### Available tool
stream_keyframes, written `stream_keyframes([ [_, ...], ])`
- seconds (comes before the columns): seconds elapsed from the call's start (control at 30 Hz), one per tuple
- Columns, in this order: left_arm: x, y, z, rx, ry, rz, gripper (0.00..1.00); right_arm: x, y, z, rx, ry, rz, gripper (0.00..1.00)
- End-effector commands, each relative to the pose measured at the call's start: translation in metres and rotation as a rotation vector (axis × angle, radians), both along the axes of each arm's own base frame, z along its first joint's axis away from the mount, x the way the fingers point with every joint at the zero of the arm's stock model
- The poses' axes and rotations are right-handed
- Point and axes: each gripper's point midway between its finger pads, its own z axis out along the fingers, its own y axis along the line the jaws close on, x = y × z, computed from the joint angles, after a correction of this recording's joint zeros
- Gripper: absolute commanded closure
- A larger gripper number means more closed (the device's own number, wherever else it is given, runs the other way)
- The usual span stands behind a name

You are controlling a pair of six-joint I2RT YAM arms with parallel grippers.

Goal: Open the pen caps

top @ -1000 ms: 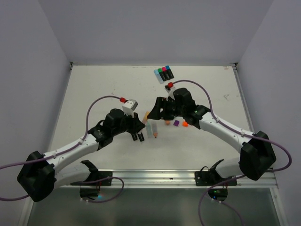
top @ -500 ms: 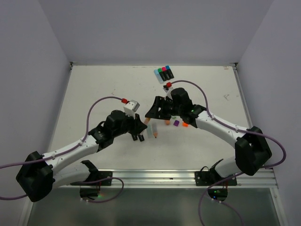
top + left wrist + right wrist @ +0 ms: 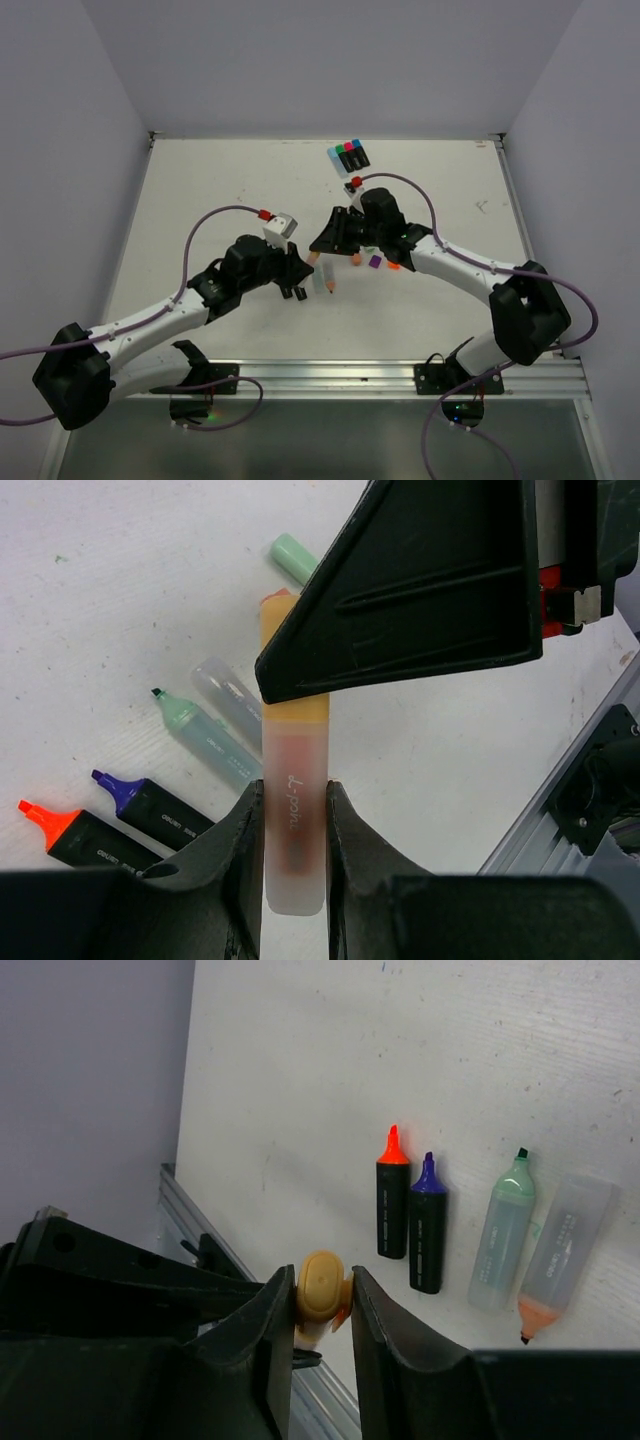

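Over the middle of the desk [image 3: 180,200], the left gripper [image 3: 295,805] clamps a pale pen body [image 3: 296,850], while the right gripper [image 3: 322,1300] pinches its orange cap [image 3: 321,1295] from both sides. The right gripper's black housing hides most of that cap in the left wrist view. Four uncapped pens [image 3: 428,1225] lie just beside. Bare desk spreads toward the far left corner.

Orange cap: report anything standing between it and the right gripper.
Nothing visible stands between them. The right gripper clamps the orange cap from both sides, while the left gripper holds the pale pen body.
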Motion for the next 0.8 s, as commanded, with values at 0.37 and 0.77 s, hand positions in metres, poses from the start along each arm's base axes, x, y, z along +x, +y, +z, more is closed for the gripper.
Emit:
stream_keyframes([
  [0.37, -0.001, 0.000, 0.005, -0.035, -0.023, 0.021, 0.51, -0.008, 0.002, 0.018, 0.084, -0.012, 0.010, 1.00],
  [0.77, -0.004, -0.016, 0.001, -0.069, 0.001, -0.034, 0.89, -0.008, 0.003, 0.037, 0.110, -0.027, 0.017, 1.00],
])
